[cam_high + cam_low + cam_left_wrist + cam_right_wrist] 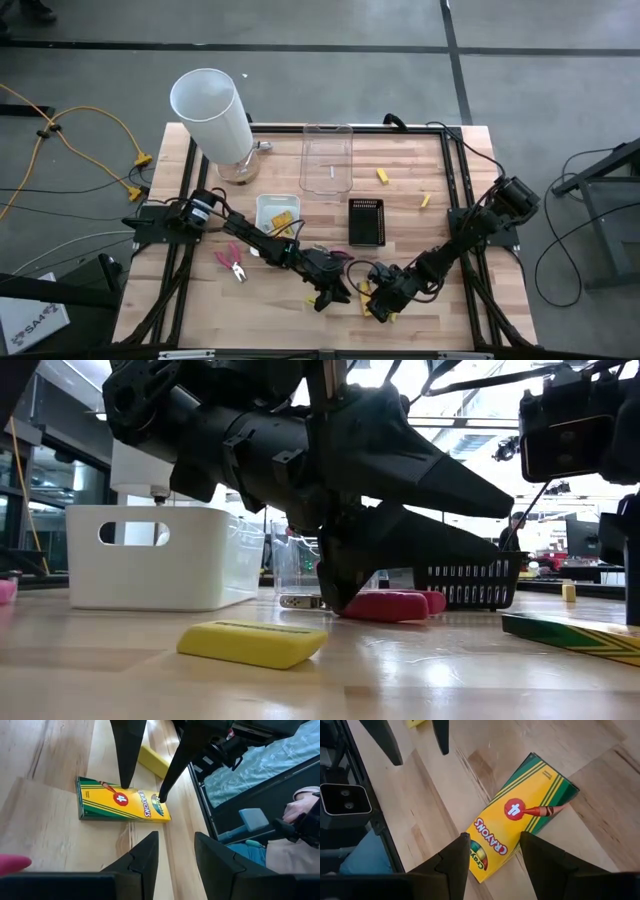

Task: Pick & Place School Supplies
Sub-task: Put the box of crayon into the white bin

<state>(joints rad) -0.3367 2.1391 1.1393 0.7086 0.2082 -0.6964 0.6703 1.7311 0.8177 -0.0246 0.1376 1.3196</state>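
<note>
A yellow and green crayon box (125, 802) lies flat on the table near its front edge. My right gripper (493, 836) is open and slants down over the box's "Crayons" end (482, 855), one finger on each side. My left gripper (175, 837) hangs open a little to the left, pointing almost level at the box, with nothing between its fingers. A flat yellow piece (250, 643) lies on the wood in front of it. One pink-handled tool (390, 605) lies under the left arm, another (232, 262) farther left. My right gripper's fingertips (160, 797) stand at the top face of the crayon box near its printed end, coming from above at a slant. I cannot tell whether they touch the box. The box lies flat on the table.
At the back stand a white tray (262, 205) holding a yellow pack, a clear tray (327, 158), a black slotted tray (366, 221) and a tall white cylinder (212, 110). Two short yellow sticks (382, 176) (425, 200) lie at the right. A third (152, 762) lies just beyond the crayon box.
</note>
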